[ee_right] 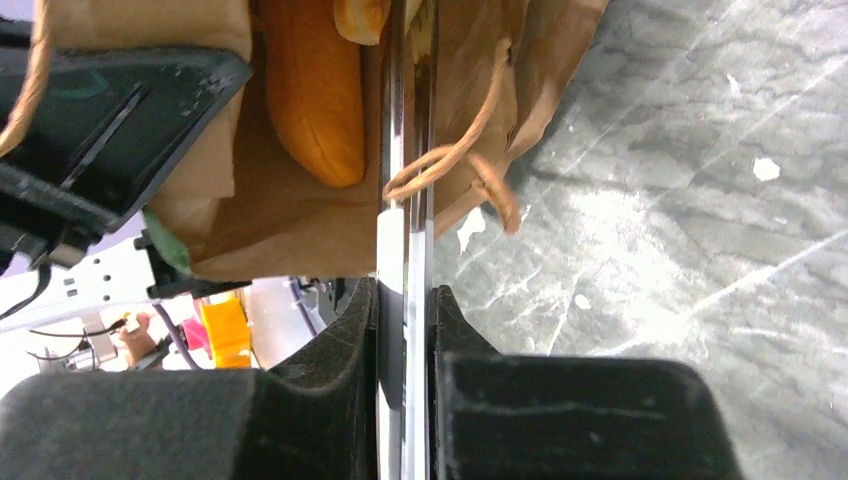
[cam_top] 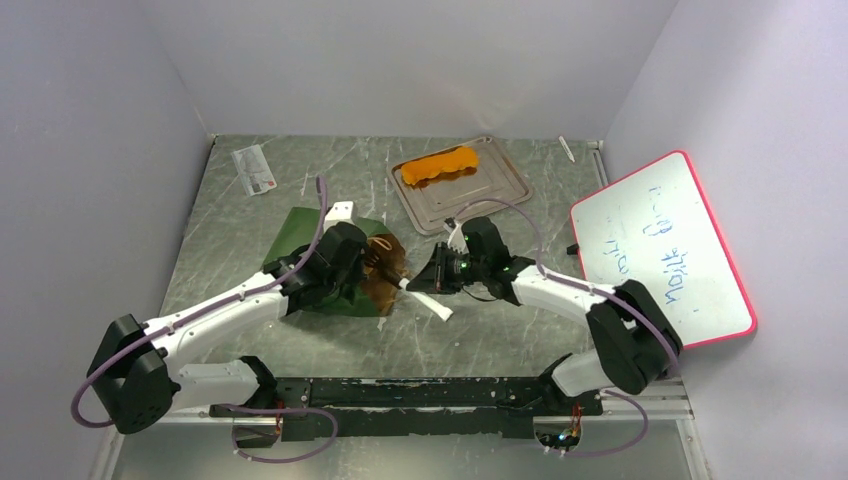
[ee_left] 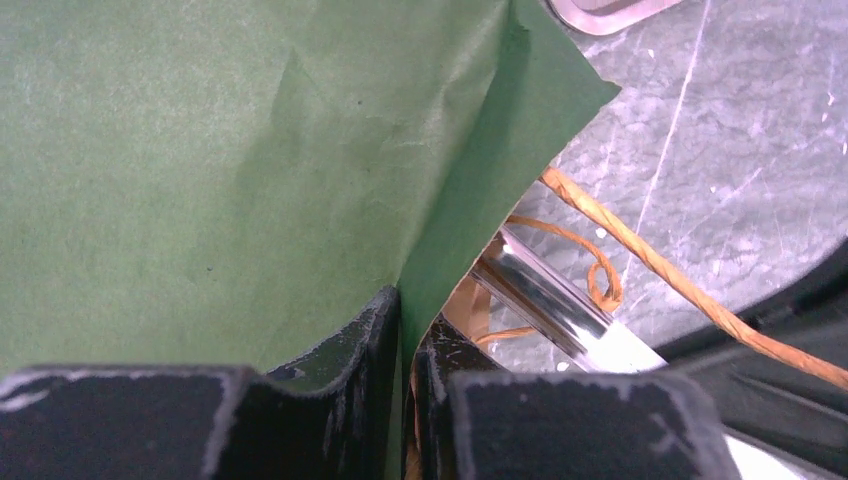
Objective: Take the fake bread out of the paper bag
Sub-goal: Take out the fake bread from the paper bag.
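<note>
Right gripper (ee_right: 405, 300) is clamped on a pair of metal tongs (ee_right: 418, 230), their blades pressed together and reaching into the mouth of the paper bag (ee_right: 290, 230); left gripper (ee_left: 405, 330) pinches the bag's green edge; an orange loaf (ee_right: 315, 90) lies inside, just beside the tongs; farther back, another bread piece (cam_top: 440, 165) rests on the metal tray (cam_top: 470, 205).

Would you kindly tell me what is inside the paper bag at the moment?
An orange loaf lies inside the paper bag, with a paler piece beyond it. The bag's walls cover everything deeper, so other pieces cannot be ruled out.
</note>
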